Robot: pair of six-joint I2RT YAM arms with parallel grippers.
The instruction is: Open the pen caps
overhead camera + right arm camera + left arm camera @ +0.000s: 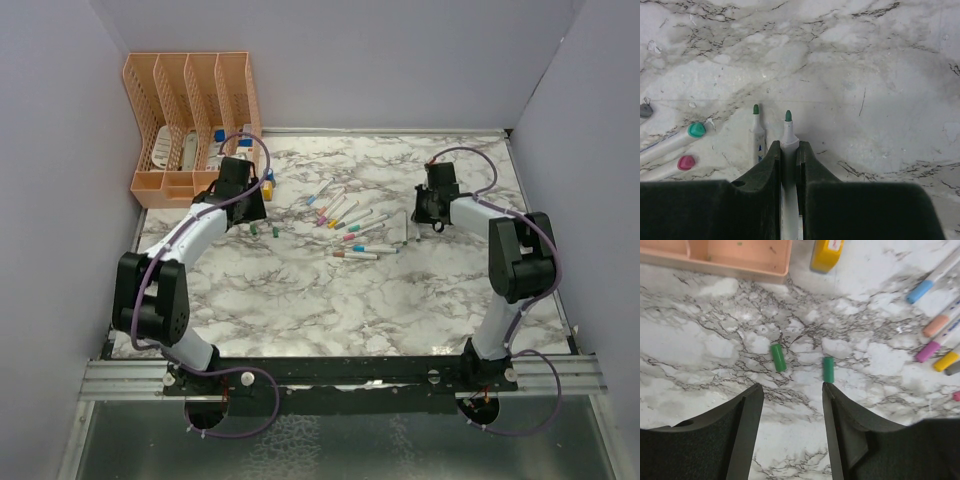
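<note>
Quick status from me. My left gripper (790, 390) is hanging open low in the left wrist view, with its fingers (747, 412) spread apart and nothing between them. Two loose pen caps are lying on the marble table (700, 345) just above my fingertips in the frame. The left green cap (778, 357) is sitting a little left of centre and is slightly tilted. The right green cap (828, 369) is lying nearly straight up and down, just above the tip of the right-hand finger. I'm not touching either one, and they're lying apart from each other.

The orange organizer (740, 260) is filling the upper left corner of that view. A yellow bottle (826, 254) is peeking in at the top centre. A bunch of pens (928, 351) with blue, orange, pink and yellow ends is fanning in along the right edge.

My right gripper (788, 150) is clamping down on a white pen (788, 131) at the bottom centre of the right wrist view. Its bare green tip is poking out above my fingers. I can't tell whether that pen is touching the table. A second green-tipped pen (756, 131) is lying just to its left. A teal-ended pen (696, 130) and a pink-ended pen (686, 162) are sitting at the lower left.

From the top camera, the pen pile is sitting mid-table between my two grippers.
</note>
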